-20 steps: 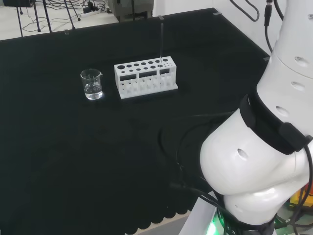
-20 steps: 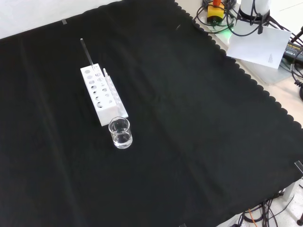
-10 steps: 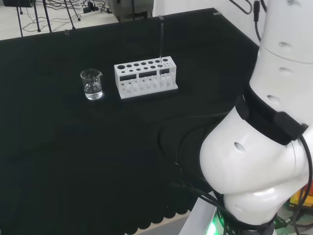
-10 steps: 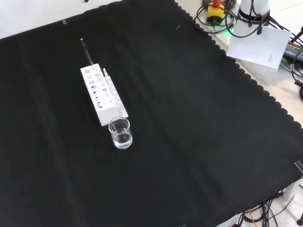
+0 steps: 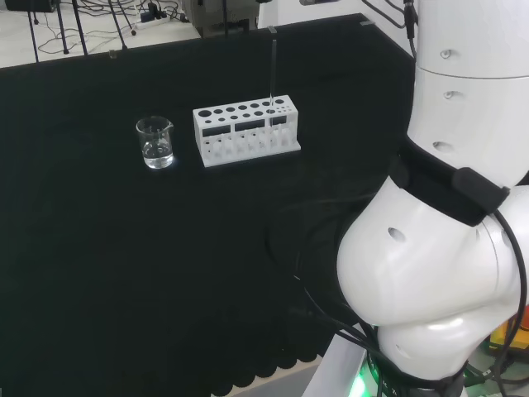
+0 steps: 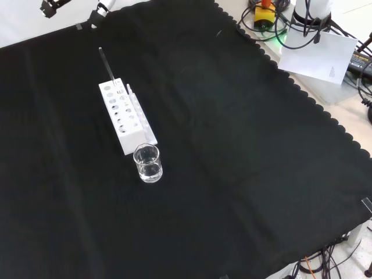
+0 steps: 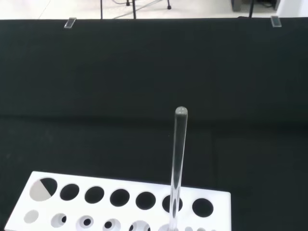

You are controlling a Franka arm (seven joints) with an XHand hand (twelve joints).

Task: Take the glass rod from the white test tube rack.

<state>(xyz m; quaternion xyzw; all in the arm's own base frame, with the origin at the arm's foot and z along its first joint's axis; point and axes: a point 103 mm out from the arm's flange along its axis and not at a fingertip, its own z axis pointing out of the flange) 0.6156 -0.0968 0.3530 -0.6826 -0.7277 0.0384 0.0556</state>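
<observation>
- The hand (image 6: 99, 10) shows in the front view as a few black and white parts at the top left edge, above the far edge of the black cloth (image 6: 232, 145). From so little I cannot tell whether it is spread or curled, and nothing is visibly in it.
- The glass rod (image 6: 106, 64) lies just below those parts in the front view, nearer the camera, apart from them and untouched.
- The rod stands upright in a hole at one end of the white test tube rack (image 6: 123, 114), the end toward the cloth's far edge in the front view and the right-hand end in the head view, where the rod (image 5: 272, 70) rises well above the rack (image 5: 245, 131).
- In the wrist view the rod (image 7: 177, 159) stands near the middle with its rounded tip up, dropping into a hole one in from the end of the rack (image 7: 120, 202). I judge the hand to be still on its way to it and not yet lined up.
- The long axis is vertical, so the coming move probably calls for closing on the bare shaft above the rack, then lifting straight up so the rod clears its hole without tipping the rack.
- A glass beaker (image 6: 147, 164) holding a little clear liquid stands just beside the rack's other end, toward the middle of the cloth, well away from the rod.
</observation>
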